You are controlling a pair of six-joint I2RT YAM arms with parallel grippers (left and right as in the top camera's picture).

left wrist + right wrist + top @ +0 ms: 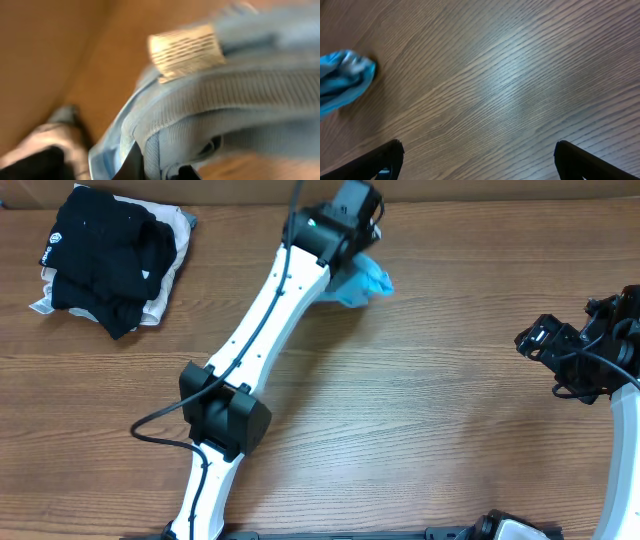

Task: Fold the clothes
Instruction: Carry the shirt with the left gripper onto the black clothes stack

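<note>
Clearly no fold is made yet: the sky-blue T-shirt (pixel 368 280) is bunched at 12 o'clock above the worktop (pixel 420 400), pinched near its ribbed collar (pixel 240 95) by the left jaws, while the right jaws stand wide and empty at 3 o'clock, so spreading and folding remain.

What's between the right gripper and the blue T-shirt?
Nothing but bare table between right gripper and T-shirt; overhead and right wrist views both show it.

L arm (pixel 262 330) reaches fwd, L fingers (pixel 131 167) clamped; R fingers (pixel 382 160) spread wide.
</note>
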